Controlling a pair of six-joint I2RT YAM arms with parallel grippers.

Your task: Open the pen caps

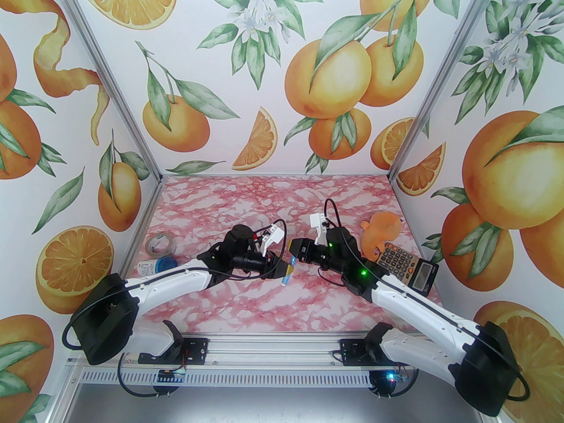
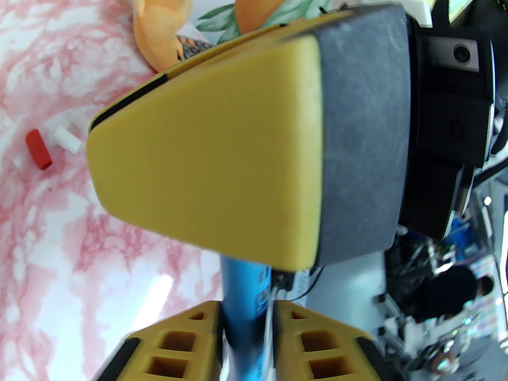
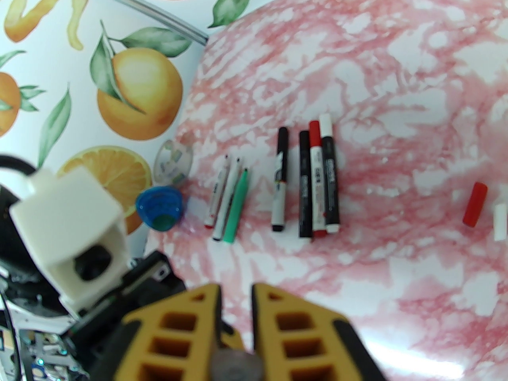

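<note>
My left gripper [image 1: 282, 271] and right gripper [image 1: 293, 251] meet tip to tip over the middle of the table, with a blue pen [image 1: 287, 275] between them. In the left wrist view the blue pen [image 2: 246, 292] runs up between my left gripper's [image 2: 246, 320] fingers, which are shut on its barrel. Its upper end goes behind my right gripper's fingers [image 2: 206, 153]. My right gripper [image 3: 236, 300] is shut on that end; a blurred grey cap tip shows between its fingers. A loose red cap [image 3: 475, 204] and a white cap [image 3: 501, 221] lie on the table. Several other pens [image 3: 313, 181] lie in a row.
A tape roll [image 1: 161, 244] and a blue-lidded bottle [image 1: 156, 265] sit at the left wall. A calculator [image 1: 407, 266] and an orange soft toy [image 1: 381, 231] lie behind the right arm. Printed walls enclose the table on three sides.
</note>
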